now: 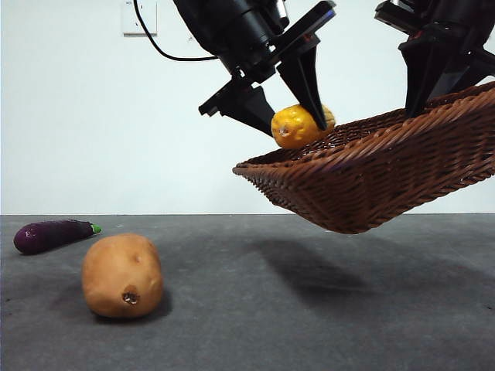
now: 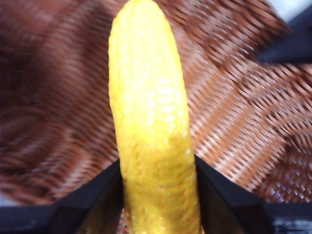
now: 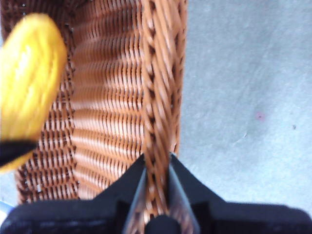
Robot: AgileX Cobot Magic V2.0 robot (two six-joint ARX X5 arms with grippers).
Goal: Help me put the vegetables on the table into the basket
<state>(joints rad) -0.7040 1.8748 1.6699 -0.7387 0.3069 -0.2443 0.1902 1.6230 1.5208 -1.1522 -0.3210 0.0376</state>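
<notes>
My left gripper (image 1: 298,116) is shut on the yellow corn cob (image 1: 300,126) and holds it over the near rim of the brown wicker basket (image 1: 387,174). In the left wrist view the corn (image 2: 151,126) sits between the jaws above the basket's weave (image 2: 243,126). My right gripper (image 1: 421,97) is shut on the basket's rim (image 3: 158,97) and holds the basket tilted in the air above the table (image 1: 309,309). The corn also shows in the right wrist view (image 3: 29,83). The tan potato (image 1: 122,276) lies on the table at the front left. The purple eggplant (image 1: 52,234) lies behind it at far left.
A white wall with a socket plate (image 1: 139,17) and a black cable (image 1: 166,50) stands behind the table. The basket casts a shadow (image 1: 309,267) on the table's middle.
</notes>
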